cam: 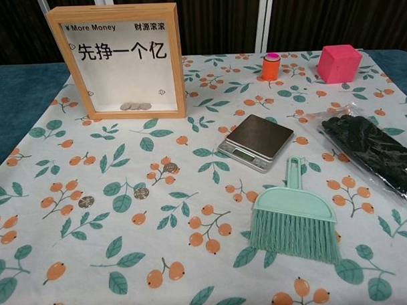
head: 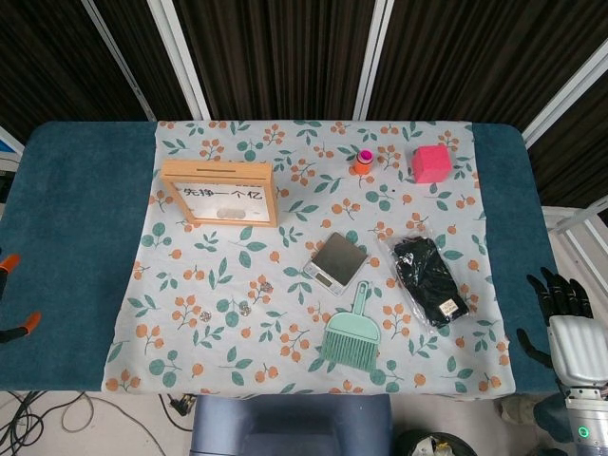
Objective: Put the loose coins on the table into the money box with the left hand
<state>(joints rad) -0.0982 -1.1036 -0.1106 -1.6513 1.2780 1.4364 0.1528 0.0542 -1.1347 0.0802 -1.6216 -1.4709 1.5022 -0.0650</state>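
Three coins lie loose on the cloth at six o'clock from the money box. The right hand rests off the table's four-o'clock corner, fingers spread, holding nothing; the left hand's fingertips show at the left edge.

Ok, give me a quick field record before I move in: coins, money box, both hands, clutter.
loose coins: three on the cloth, coin, coin, coin
money box: upright, wooden frame, a few coins already at its bottom
left hand: fingertips in view at the left edge
right hand: off the table's right edge, holds nothing, fingers apart
clutter: scale, brush, black bag, pink cube, orange bottle
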